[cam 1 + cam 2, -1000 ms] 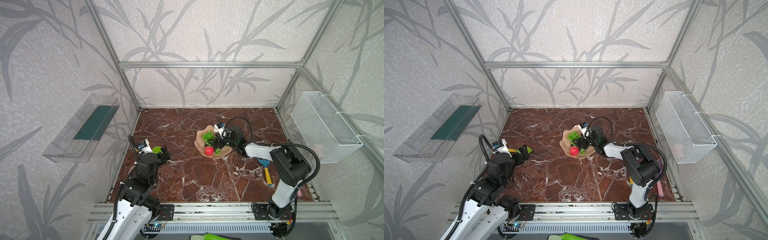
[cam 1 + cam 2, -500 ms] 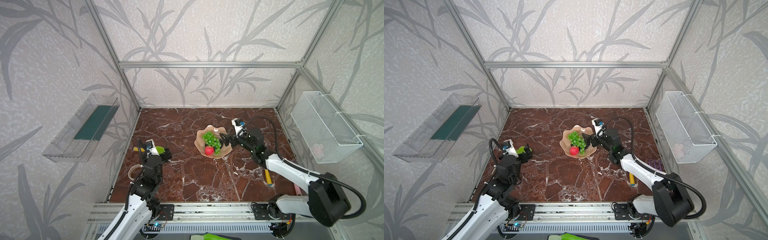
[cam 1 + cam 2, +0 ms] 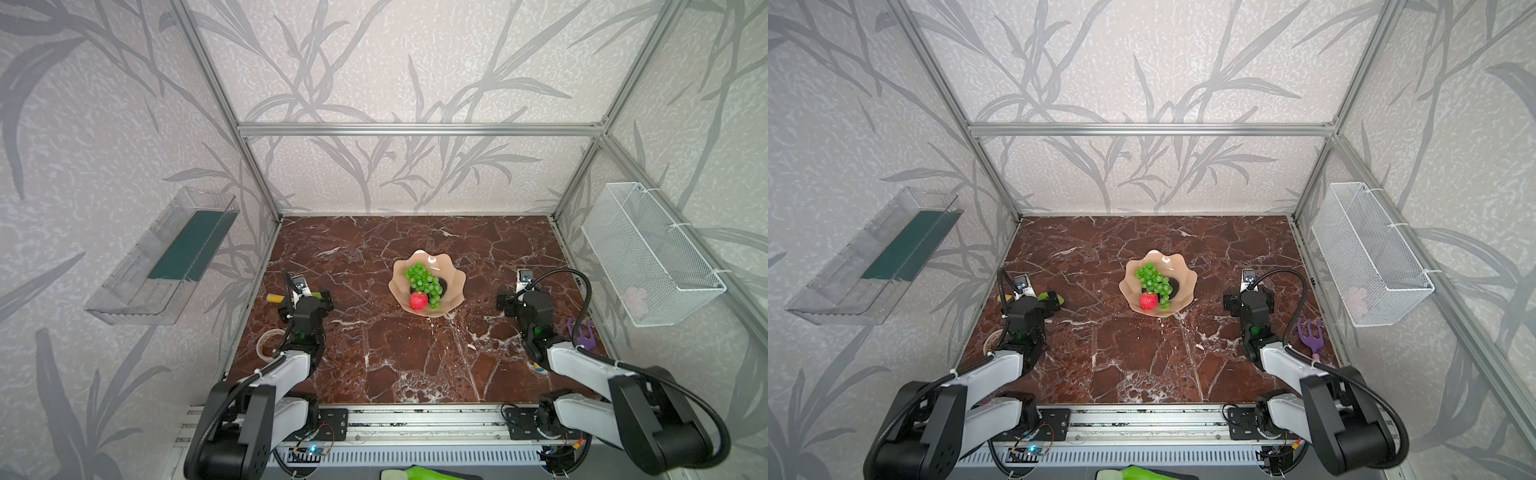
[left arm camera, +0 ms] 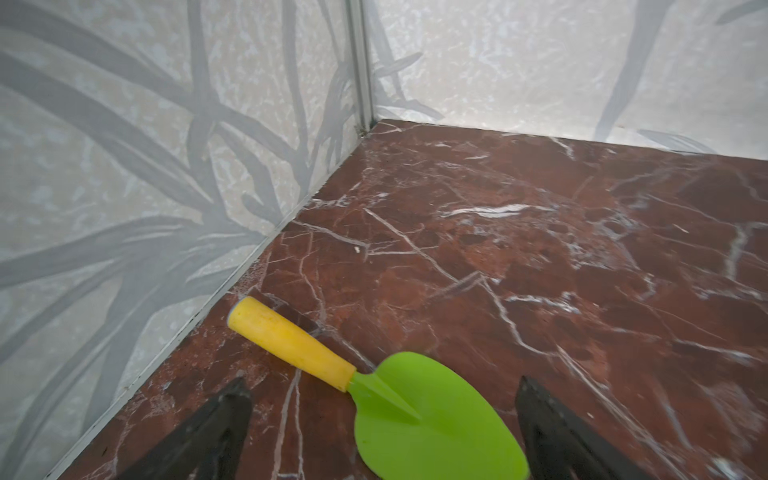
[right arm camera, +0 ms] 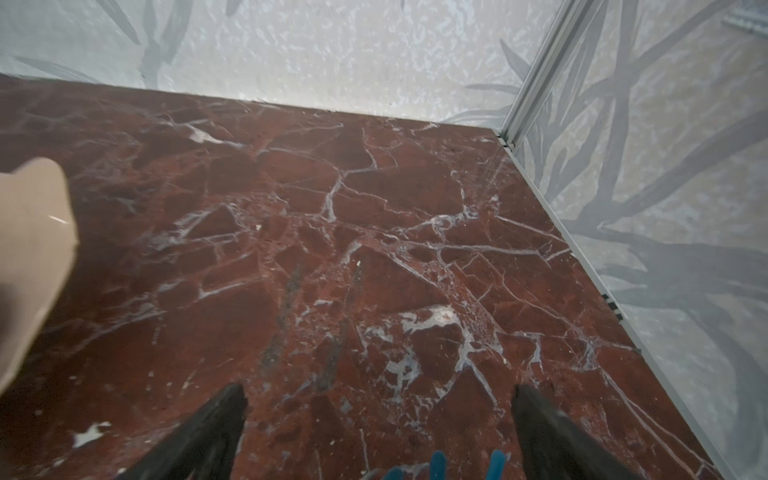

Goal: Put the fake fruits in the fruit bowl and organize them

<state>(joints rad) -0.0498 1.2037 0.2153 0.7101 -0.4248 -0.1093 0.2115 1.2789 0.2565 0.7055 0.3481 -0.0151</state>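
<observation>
Peach-pink glossy scalloped fruit bowl [image 3: 451, 266], mid-worktop: is all the fake fruit in? (desk)

Near as I can tell. The bright green grape bunch [image 3: 422, 279] is draped across the middle. The small red apple [image 3: 418, 300] sits by the near rim, touching the grapes. One near-black avocado [image 3: 443, 286] peeks out beside the bunch. 2nd avocado: can't tell, prob hidden under the grapes. No fruit seen loose on the red-brown marble-look worktop [image 3: 374, 353] in both top views. (photog)

Tools? (desk)

Both well apart from the bowl, one either side. L tool [image 4: 381, 384]: jaws spread wide, gripping nothing. A green-bladed plastic toy shovel w/ yellow handle [image 4: 432, 415] lies on the worktop btwn its fingers; not held, not a fruit. R tool [image 5: 376, 388]: jaws wide too, only marble and the blue prong tips of a toy rake btwn them. A bit of bowl rim shows in its wrist view. (photog)

So which step? (desk)

Placing looks done, IMO; what's left is the "organize" bit. Next move, if any: one tool goes over the bowl from above, jaws wide, and shifts the grapes off whatever they cover so each fruit sits clear. That calls for a light grip. The bunch looks floppy, the bowl is shallow, and the apple near the rim could roll out. Leave the shovel alone. (photog)
</observation>
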